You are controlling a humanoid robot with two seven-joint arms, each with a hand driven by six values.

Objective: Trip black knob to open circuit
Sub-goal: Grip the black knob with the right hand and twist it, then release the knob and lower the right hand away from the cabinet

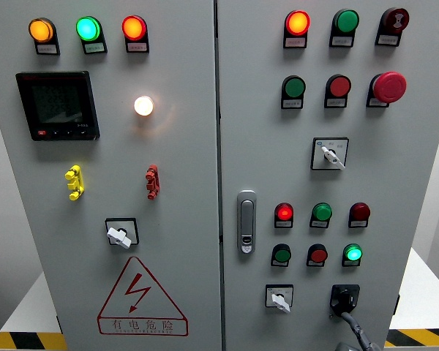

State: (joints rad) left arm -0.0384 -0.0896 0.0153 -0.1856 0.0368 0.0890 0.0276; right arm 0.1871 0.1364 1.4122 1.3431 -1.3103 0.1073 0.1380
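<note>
I've got the black knob (344, 297) low on the right door, right of the door handle (246, 221) and below it. One finger (357, 329) touches it from beneath; whether the hand grips, I can't tell. Stiff, spring-loaded I'd guess: pinch its raised bar and twist.

L door: I see meter (58, 105) upper left, lamp (143, 106) to its right, warning sign (142, 300) at bottom.
R door: handle (246, 221) by left edge, knob (344, 299) bottom right, selector (279, 297) left of it.
</note>
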